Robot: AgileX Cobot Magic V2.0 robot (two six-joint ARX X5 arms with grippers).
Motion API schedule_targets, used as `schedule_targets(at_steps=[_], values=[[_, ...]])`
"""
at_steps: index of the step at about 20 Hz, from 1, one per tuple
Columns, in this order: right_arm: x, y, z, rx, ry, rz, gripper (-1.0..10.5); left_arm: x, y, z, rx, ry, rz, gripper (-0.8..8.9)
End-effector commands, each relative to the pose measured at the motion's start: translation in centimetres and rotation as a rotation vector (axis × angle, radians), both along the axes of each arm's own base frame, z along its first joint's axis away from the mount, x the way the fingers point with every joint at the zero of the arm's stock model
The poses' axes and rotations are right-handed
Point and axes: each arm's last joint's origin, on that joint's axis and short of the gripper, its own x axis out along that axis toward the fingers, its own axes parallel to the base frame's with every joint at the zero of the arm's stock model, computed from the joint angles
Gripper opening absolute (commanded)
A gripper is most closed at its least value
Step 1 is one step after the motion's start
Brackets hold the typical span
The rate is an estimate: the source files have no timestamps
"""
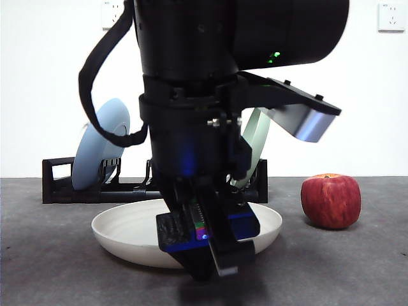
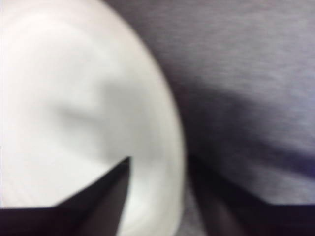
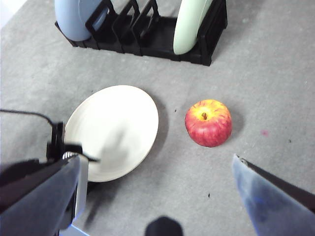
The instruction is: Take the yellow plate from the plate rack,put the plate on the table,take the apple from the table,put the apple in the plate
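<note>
Lying flat on the table [image 1: 57, 268], the yellow plate [image 1: 127, 229] sits just in front of the plate rack [image 1: 57, 185]. Table is dark grey, matte, mottled; a plain white wall behind it carries two outlets [image 1: 390, 16] high up. Left gripper [image 1: 207, 245] low at the plate's near rim, one jaw over the plate's inside, the other outside above the table, rim between them; jaws parted, not clamping. The rack holds a blue plate [image 1: 99, 143] at one end and a pale green plate [image 3: 189, 24] at the other, both on edge. Apple [image 3: 208, 123] rests on the table beside the yellow plate, apart from it, stem up. Right gripper [image 3: 155, 194] hangs high above plate and apple, jaws spread wide, holding nothing.
</note>
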Motion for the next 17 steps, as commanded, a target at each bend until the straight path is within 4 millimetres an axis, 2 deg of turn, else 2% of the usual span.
schedule_targets(at_steps=[1,3,5,9,11,14,17], values=[[0.0,0.0,0.1,0.007,-0.003,0.0,6.0,-0.5,0.2,-0.7,0.02,0.066,0.001,2.61],[0.0,0.0,0.1,0.007,-0.003,-0.001,6.0,-0.5,0.2,0.6,-0.001,0.062,0.019,2.61],[0.0,0.0,0.2,0.007,-0.005,-0.001,6.0,-0.6,0.4,2.8,-0.056,0.058,0.037,2.61],[0.2,0.0,0.1,0.005,0.001,-0.003,6.0,-1.0,1.8,9.6,-0.3,0.015,0.077,2.61],[0.6,0.0,0.0,0.004,0.009,-0.004,6.0,-1.4,3.6,13.5,-0.455,-0.024,0.131,2.61],[1.7,0.1,-0.2,0.01,0.018,-0.009,6.0,-2.5,7.5,19.0,-0.707,-0.08,0.22,2.58],[3.6,0.2,-0.8,0.017,0.048,-0.017,6.0,-3.9,12.0,22.6,-0.908,-0.121,0.287,2.51]])
